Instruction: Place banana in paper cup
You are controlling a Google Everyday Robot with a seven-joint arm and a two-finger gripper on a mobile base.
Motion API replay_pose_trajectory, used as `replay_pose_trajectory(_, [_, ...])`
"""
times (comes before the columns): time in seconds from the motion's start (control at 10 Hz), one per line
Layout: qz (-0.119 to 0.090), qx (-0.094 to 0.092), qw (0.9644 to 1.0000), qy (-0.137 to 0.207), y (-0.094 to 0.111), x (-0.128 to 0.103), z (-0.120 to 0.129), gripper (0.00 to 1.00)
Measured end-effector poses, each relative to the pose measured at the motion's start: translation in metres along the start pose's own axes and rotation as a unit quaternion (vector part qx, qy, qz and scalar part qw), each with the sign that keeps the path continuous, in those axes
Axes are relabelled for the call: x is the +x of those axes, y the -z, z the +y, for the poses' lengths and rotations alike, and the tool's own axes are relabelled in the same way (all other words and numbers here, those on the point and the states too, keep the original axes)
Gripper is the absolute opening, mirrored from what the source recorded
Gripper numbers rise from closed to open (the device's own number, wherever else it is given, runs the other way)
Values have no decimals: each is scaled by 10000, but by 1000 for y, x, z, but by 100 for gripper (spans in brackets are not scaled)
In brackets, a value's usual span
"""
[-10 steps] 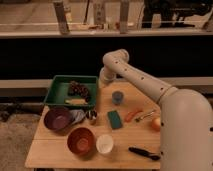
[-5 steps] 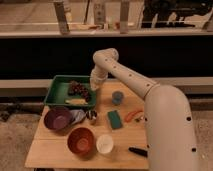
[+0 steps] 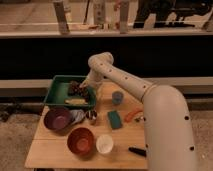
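One high view, looking down across the light wooden table (image 3: pixel 50 152).
The white arm (image 3: pixel 165 125) fills the near right edge; its gripper (image 3: pixel 85 91) hangs over the green rectangular plastic tray (image 3: pixel 56 92) at mid-distance.

White arm (image 3: pixel 131 86) bends at elbow, gripper (image 3: pixel 86 90) pointing down at left

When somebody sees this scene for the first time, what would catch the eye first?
The big white arm stretches across the wooden table, its gripper over the green tray at the back left. In that tray lie dark grapes and the pale banana; a white paper cup stands near the front edge.
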Motion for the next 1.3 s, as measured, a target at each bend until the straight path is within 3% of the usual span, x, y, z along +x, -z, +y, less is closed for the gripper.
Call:
replay_pose_trajectory(0.2, [121, -70, 9995, 275, -7, -8, -8, 80])
replay_pose_trajectory(0.4, [598, -130, 9975, 358, -1, -11, -13, 80])
replay_pose_trajectory(0.5, [662, -134, 9970, 382, 4, -13, -18, 80])
replay_pose_trajectory(0.7, [602, -189, 9969, 478, 5, -19, -24, 80])
replay_pose_trajectory(1.3, [166, -333, 9948, 951, -28, -42, -24, 80])
